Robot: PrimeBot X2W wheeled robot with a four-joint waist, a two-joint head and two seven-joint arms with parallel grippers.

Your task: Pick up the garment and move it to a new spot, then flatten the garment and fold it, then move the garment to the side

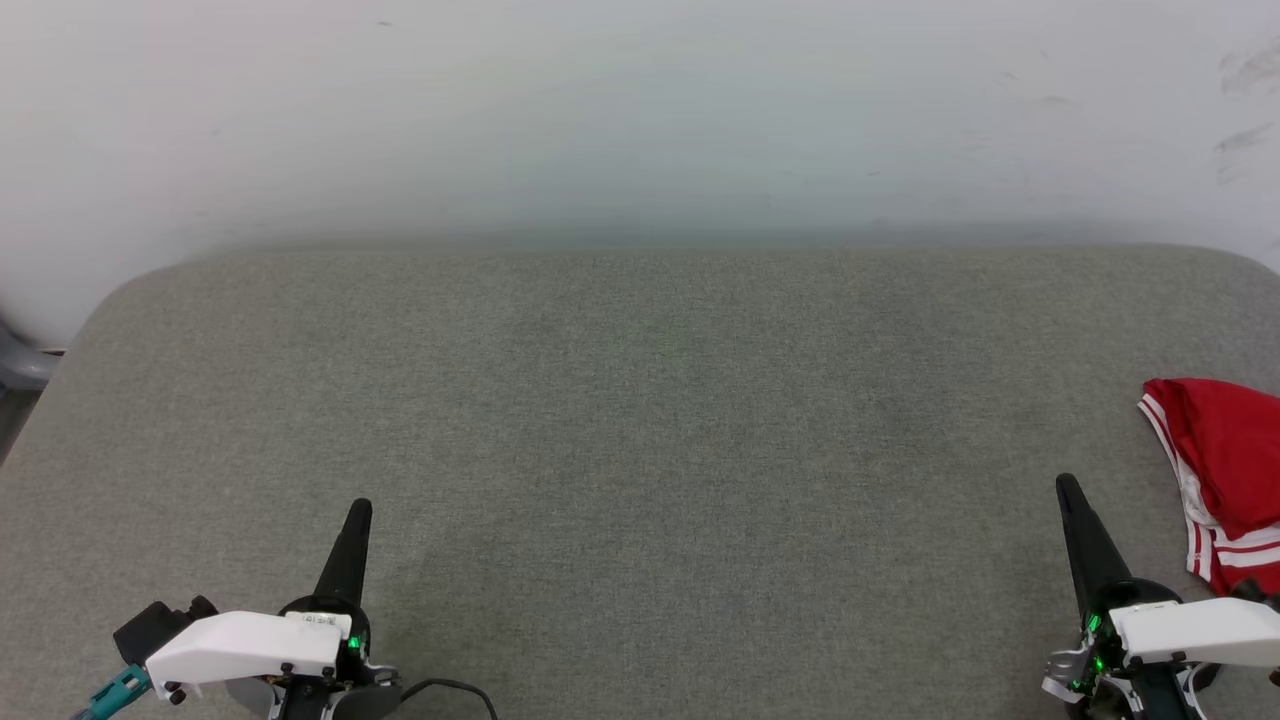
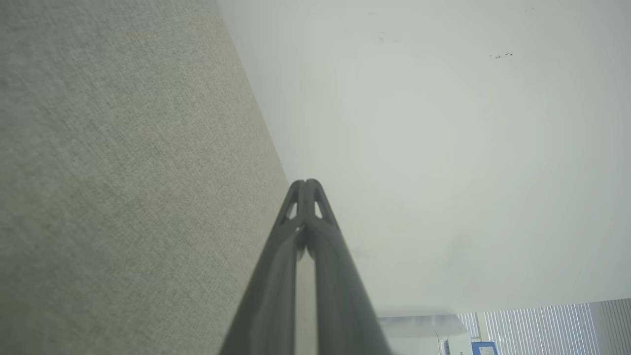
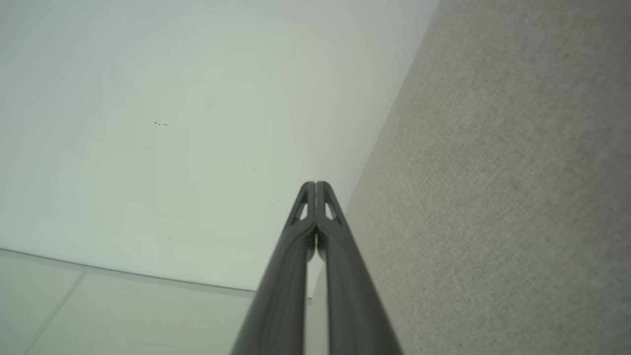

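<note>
Garment: red shirt (image 1: 1225, 450) with white-striped trim, bunched on the table (image 1: 640, 420) at the far right, partly cut off by the head view's edge.
Left end effector (image 1: 357, 510): fingers pressed together, holding nothing, over the grey fabric.
Right end effector (image 1: 1068, 487): fingers pressed together, holding nothing, near the shirt but apart from it.

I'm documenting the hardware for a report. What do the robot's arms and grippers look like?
The left gripper and right gripper each have two long, dark grey fingers tapering to rounded tips, with small cut-outs near the ends. Behind each sits a white wrist shell with green lights. The left wrist also carries a black cable and a teal connector.
</note>
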